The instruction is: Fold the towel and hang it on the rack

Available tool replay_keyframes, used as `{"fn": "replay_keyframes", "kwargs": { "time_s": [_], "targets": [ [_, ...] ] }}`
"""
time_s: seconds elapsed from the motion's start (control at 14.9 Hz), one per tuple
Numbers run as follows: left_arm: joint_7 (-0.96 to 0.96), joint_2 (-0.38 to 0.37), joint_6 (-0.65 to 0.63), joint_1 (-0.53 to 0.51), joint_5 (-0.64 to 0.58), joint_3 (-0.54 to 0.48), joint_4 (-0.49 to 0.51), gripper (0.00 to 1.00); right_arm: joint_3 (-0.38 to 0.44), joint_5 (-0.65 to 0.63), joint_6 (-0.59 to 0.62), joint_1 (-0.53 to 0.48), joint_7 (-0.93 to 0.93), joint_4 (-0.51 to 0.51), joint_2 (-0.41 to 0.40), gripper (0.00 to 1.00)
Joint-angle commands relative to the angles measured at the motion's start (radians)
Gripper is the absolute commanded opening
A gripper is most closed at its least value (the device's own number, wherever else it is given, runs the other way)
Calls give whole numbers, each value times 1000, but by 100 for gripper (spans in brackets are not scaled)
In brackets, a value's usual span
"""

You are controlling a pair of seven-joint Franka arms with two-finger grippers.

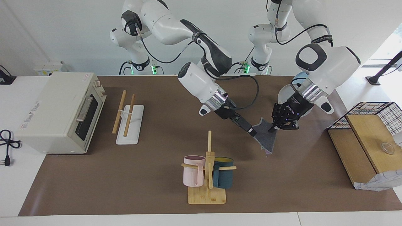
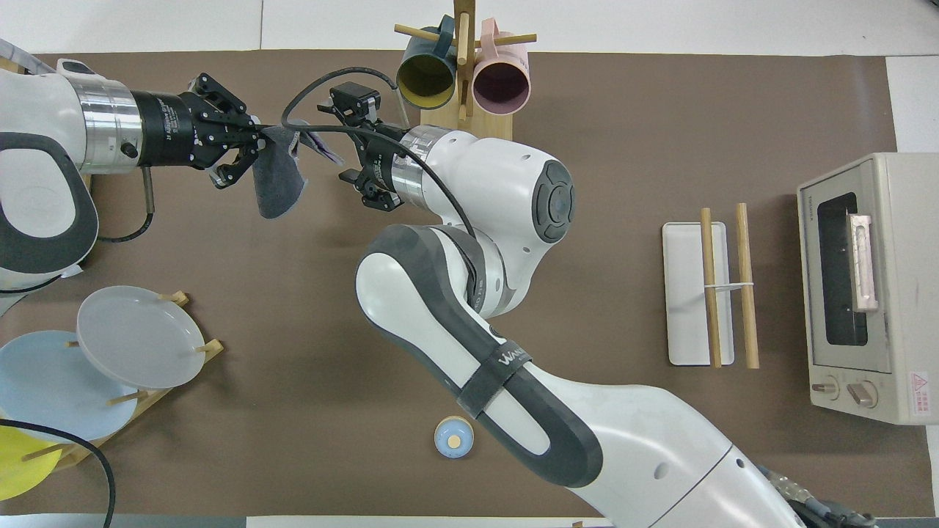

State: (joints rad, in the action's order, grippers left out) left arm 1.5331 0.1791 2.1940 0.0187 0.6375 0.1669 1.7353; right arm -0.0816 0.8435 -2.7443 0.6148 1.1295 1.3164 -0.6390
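Mug stand [image 1: 207,175] sits closest to the facing camera, pink and teal mugs hung on its pegs; I use it as my landmark. Toward my right arm's end of the table from it: toaster oven [image 1: 61,113], then the rack [image 1: 128,121] beside the oven's door, white base, two wooden rods, nothing draped on them.

Over the mat [image 1: 125,175], nearer the robots than the mug stand: my right gripper [image 1: 251,130]. Fingers spread wide, one lower fingertip right at the towel's edge; it does not grip the cloth.

Towel [image 1: 268,135] hangs in the air between my two grippers, grey face showing, a sliver of purple at the bottom tip. Upper corner is pinched; the rest droops to a point above the mat, clear of the mug stand.

My left gripper [image 1: 278,125], at the towel's upper corner, toward my left arm's end from the stand: fingertips closed tight on the cloth.

Past that, wire basket [image 1: 377,110] at the table edge.
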Motion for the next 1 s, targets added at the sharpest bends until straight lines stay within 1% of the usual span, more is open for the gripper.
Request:
{"fn": "replay_keyframes", "kwargs": {
  "time_s": [0.0, 0.2, 0.27, 0.4, 0.47, 0.54, 0.67, 0.74, 0.87, 0.94],
  "targets": [
    [9, -32, 33, 3, 27, 0, 39, 0, -12, 12, -11, 29, 55, -34, -22, 100],
    [15, -33, 50, 3, 34, 2, 46, 0, -12, 8, -9, 34, 58, -32, -21, 100],
    [16, -33, 52, 3, 36, 2, 46, 0, -12, 8, -9, 31, 55, -32, -22, 88],
    [16, -33, 52, 3, 36, 3, 46, 0, -12, 9, -8, 25, 52, -34, -22, 58],
    [16, -33, 53, 3, 36, 3, 47, 0, -12, 9, -6, 20, 52, -39, -24, 49],
    [16, -33, 52, 3, 36, 3, 47, 0, -10, 9, -8, 20, 52, -55, -28, 47],
    [22, -35, 52, 3, 36, 3, 47, 0, -9, 8, -5, 10, 52, -91, -47, 47],
    [22, -35, 52, 4, 36, 3, 47, 0, -7, 8, -5, 2, 52, -98, -53, 49],
    [24, -35, 52, 4, 36, 6, 49, 0, -7, 5, -11, 3, 50, -100, -54, 62],
    [24, -35, 52, 4, 36, 6, 50, 0, -7, 5, -9, 5, 50, -100, -56, 62]
  ]
}}
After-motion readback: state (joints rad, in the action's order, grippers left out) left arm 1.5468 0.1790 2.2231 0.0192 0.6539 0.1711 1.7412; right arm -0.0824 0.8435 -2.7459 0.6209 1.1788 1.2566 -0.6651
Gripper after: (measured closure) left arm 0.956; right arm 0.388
